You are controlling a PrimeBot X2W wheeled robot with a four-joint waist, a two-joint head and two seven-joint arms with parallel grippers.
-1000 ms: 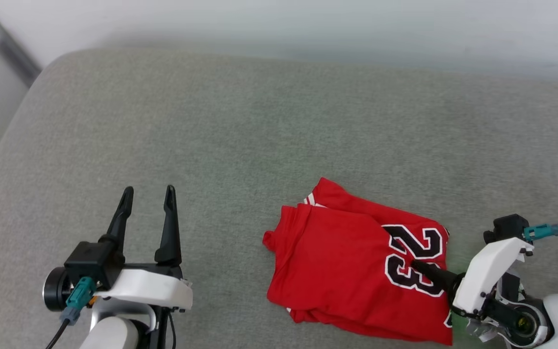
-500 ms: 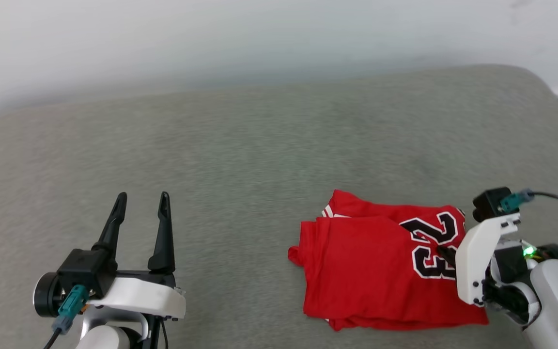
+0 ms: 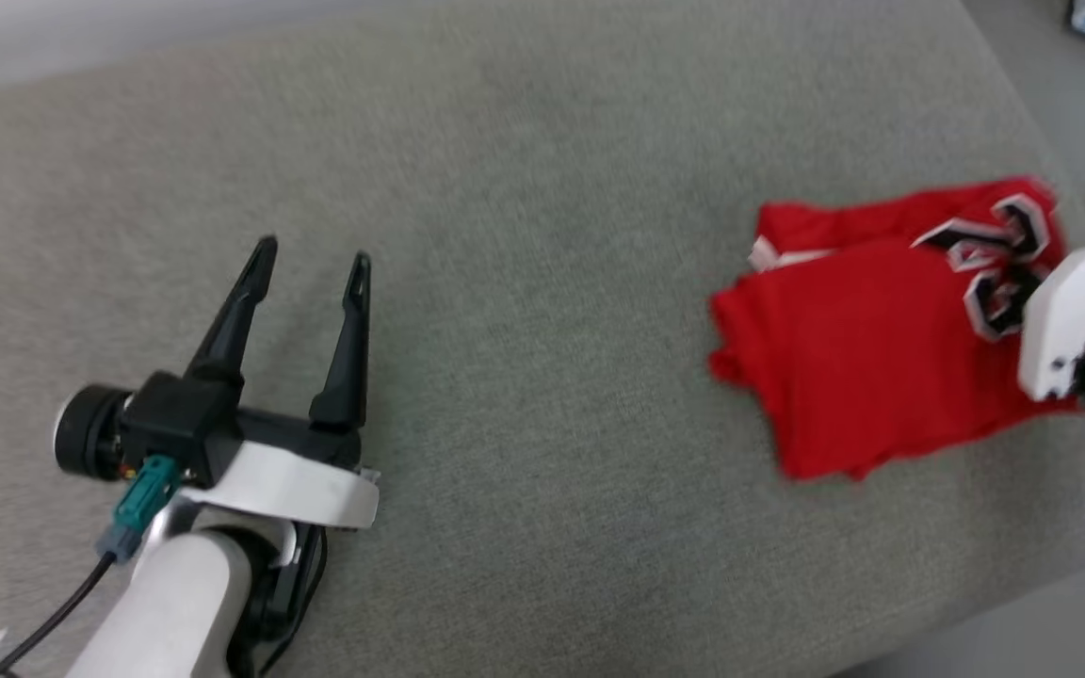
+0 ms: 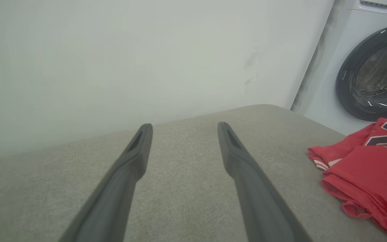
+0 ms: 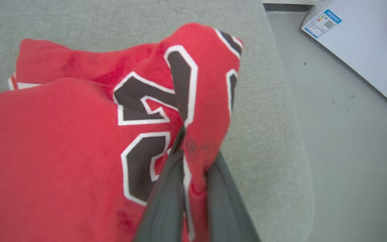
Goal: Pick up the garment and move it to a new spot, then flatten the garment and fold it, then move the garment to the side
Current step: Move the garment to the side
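Observation:
The garment (image 3: pixel 872 348) is a folded red shirt with a black, white-outlined number, lying near the right end of the grey cushion (image 3: pixel 524 377). In the right wrist view my right gripper (image 5: pixel 193 158) is shut on the garment (image 5: pixel 62 134) at the printed corner, which is pulled up into a peak over the fingers. In the head view the white wrist housing covers those fingers. My left gripper (image 3: pixel 313 252) stands open well to the left, over bare cushion, with nothing between its fingers. From the left wrist, the left gripper (image 4: pixel 184 126) points at the wall and the garment (image 4: pixel 364 168) lies off to the right.
The cushion's rounded right edge (image 5: pixel 297 134) drops to a grey floor (image 5: pixel 348 151). A white appliance with a label (image 5: pixel 358 43) stands on that floor. A washing machine with a dark round door (image 4: pixel 375 70) stands by the pale wall (image 4: pixel 113 50).
The head view has swung to the right. My right gripper has carried the garment toward the cushion's right end, still shut on it. The left gripper stays open.

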